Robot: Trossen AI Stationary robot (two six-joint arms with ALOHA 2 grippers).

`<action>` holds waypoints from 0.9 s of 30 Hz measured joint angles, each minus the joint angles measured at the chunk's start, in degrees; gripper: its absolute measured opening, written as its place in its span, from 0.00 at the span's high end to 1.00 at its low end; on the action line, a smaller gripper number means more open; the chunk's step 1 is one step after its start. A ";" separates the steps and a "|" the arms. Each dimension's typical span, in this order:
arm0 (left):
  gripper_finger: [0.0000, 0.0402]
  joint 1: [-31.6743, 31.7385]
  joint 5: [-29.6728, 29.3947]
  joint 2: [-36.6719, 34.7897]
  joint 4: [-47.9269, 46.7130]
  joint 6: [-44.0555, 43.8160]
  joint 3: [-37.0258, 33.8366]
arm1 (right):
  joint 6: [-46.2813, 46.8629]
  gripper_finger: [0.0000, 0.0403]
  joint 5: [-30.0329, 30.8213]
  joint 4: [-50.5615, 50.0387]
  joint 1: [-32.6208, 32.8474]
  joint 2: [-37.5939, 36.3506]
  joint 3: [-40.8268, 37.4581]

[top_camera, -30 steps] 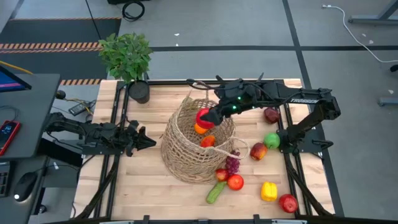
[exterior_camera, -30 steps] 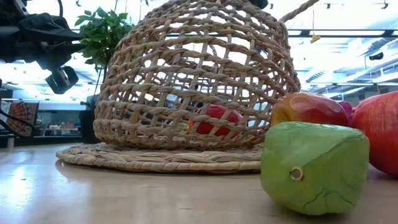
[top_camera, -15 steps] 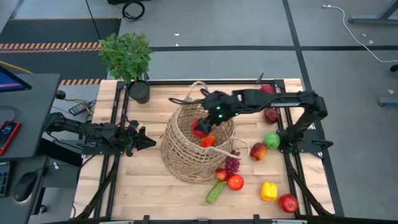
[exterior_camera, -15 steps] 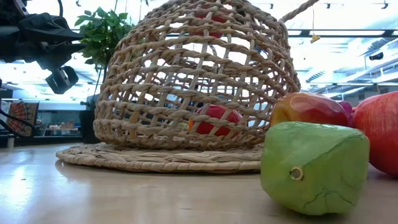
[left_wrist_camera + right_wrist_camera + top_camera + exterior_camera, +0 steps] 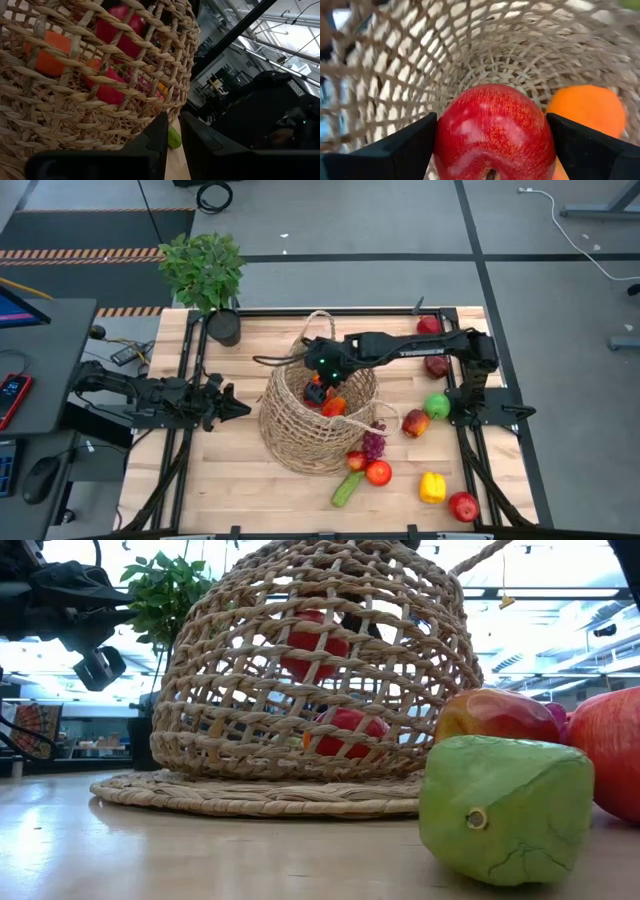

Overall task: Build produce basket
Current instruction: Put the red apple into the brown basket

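At the far left, beside the light wooden slatted table (image 5: 240, 480), stands a dark desk with a red phone (image 5: 12, 395) on it. The floor behind the table is grey, with black-and-orange striped tape and a white cable (image 5: 545, 200) lying on it. At the table's back left corner stands a leafy green plant in a small black pot (image 5: 205, 275).

The left gripper (image 5: 232, 406) rests low over the left side of the table, just beside the large round tan wicker basket (image 5: 290, 430); in the left wrist view its two dark fingers (image 5: 155, 142) stand close together with only a thin gap and nothing between them.

The basket stands in the middle of the table. The right gripper (image 5: 318, 388) reaches down into its mouth, and its fingers (image 5: 395, 150) are clamped on a shiny red apple (image 5: 494, 132), which hangs inside the basket above the bottom. An orange fruit (image 5: 587, 110) and another red piece (image 5: 345, 730) lie on the basket's floor.

To the right of the basket lie purple grapes (image 5: 373, 444), a green cucumber (image 5: 346, 488), a green apple (image 5: 437, 406), a yellow pepper (image 5: 432, 486) and more red apples (image 5: 462, 506). In the low view a bright ceiling with beams (image 5: 560, 595) shows behind the table.
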 joint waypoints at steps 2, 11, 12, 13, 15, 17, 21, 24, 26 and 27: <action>0.85 0.00 -0.02 0.00 0.02 0.00 -0.02 | -1.88 0.09 -0.95 0.65 0.11 1.10 0.00; 0.86 0.00 -0.02 0.00 0.02 -0.01 0.00 | -6.31 0.08 -1.72 1.74 0.07 4.48 0.00; 0.86 0.00 -0.02 0.00 0.02 0.02 0.00 | -6.43 0.08 -2.42 1.53 0.11 4.58 0.00; 0.86 0.00 -0.02 0.00 0.02 0.00 -0.02 | -6.70 0.07 -2.98 1.47 0.11 4.60 0.00; 0.86 0.00 0.00 0.00 0.02 0.00 0.00 | -7.13 0.03 -3.66 2.52 0.11 4.55 0.00; 0.85 -0.01 -0.01 0.00 0.02 0.00 0.00 | -7.13 0.02 -3.66 2.58 0.07 4.42 0.00; 0.84 0.00 -0.02 0.00 0.02 0.00 0.00 | -7.21 0.02 -3.75 2.36 -0.02 4.20 0.00; 0.85 0.00 -0.01 0.00 0.02 0.01 -0.01 | -7.05 0.01 -4.53 1.19 -0.11 4.06 0.00; 0.85 0.00 -0.02 0.00 0.02 -0.01 -0.02 | -6.58 0.01 -4.54 -0.99 -0.11 3.36 0.00; 0.85 -0.01 -0.02 0.00 0.02 0.02 0.00 | -6.49 0.01 -4.54 -1.53 -0.11 2.67 0.00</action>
